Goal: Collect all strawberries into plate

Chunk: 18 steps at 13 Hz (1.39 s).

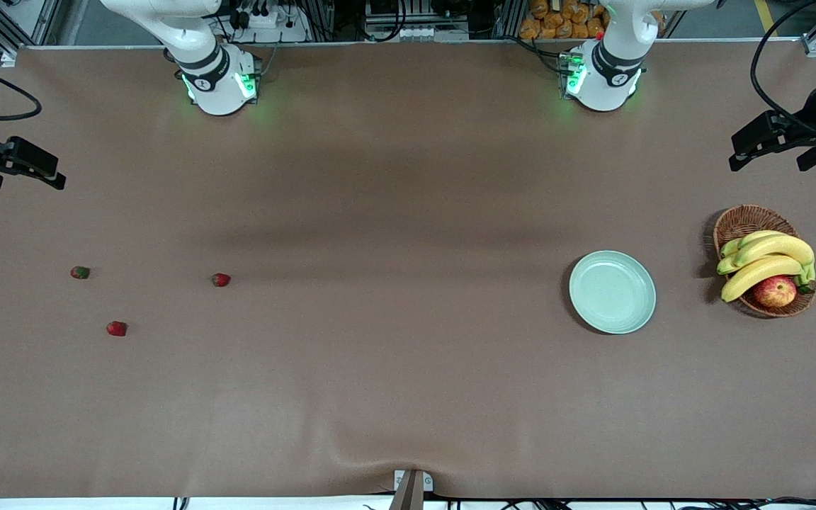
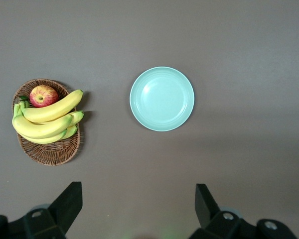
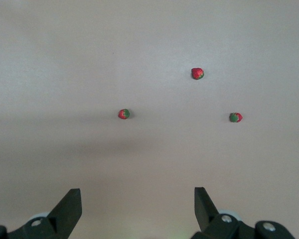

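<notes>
brown table [image 1: 408,397], three strawberries [image 1: 117,328], mint plate [image 1: 612,292], wicker basket [image 1: 741,221]

Even overhead light, no glare. Soft shadow band across the table [image 1: 408,397] mid; plate [image 1: 612,292] & basket [image 1: 742,219] shadows fall twd right arm's end. All sharp.

Brown cloth-covered desk [image 1: 408,397], surface smooth with a slight wrinkle at the camera-side edge. Wicker basket [image 1: 741,221] of fruit toward the left arm's end. Along the desk's top edge: aluminium framing [image 1: 18,28], cables [image 1: 769,42], a power strip [image 1: 266,18].
</notes>
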### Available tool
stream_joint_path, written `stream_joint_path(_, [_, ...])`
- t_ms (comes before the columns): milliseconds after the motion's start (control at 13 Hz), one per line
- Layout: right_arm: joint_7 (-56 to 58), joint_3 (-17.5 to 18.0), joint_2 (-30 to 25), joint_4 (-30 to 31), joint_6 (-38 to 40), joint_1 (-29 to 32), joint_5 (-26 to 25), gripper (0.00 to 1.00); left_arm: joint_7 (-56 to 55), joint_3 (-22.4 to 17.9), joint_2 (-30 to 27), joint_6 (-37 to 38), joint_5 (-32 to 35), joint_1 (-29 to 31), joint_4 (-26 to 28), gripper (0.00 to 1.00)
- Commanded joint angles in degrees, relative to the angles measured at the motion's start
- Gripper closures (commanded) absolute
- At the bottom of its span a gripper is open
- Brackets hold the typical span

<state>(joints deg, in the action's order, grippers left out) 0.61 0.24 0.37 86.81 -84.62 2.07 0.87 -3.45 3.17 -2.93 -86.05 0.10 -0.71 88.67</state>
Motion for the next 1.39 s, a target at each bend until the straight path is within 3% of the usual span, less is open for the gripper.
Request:
stream_joint_path(0, [0.09,1.16,-1.42,1.52,-0.37,1.01,-1.22,0.00,0.02,0.00,0.12,1.14,-0.10,0.00,-0.87,0.00])
stream_joint_path(771, [0.09,1.16,-0.72,2.48,-0.81,1.36,-1.31,0.00,0.55,-0.09,0.56,1.23,0.69,0.36,-1.14,0.00])
stream_joint_path(1311, [0.18,1.25,10.16,2.31,-6.42,0.66,-3.42,0.00,-0.15,-0.09,0.29,1.23,0.08,0.18,-1.05,0.00])
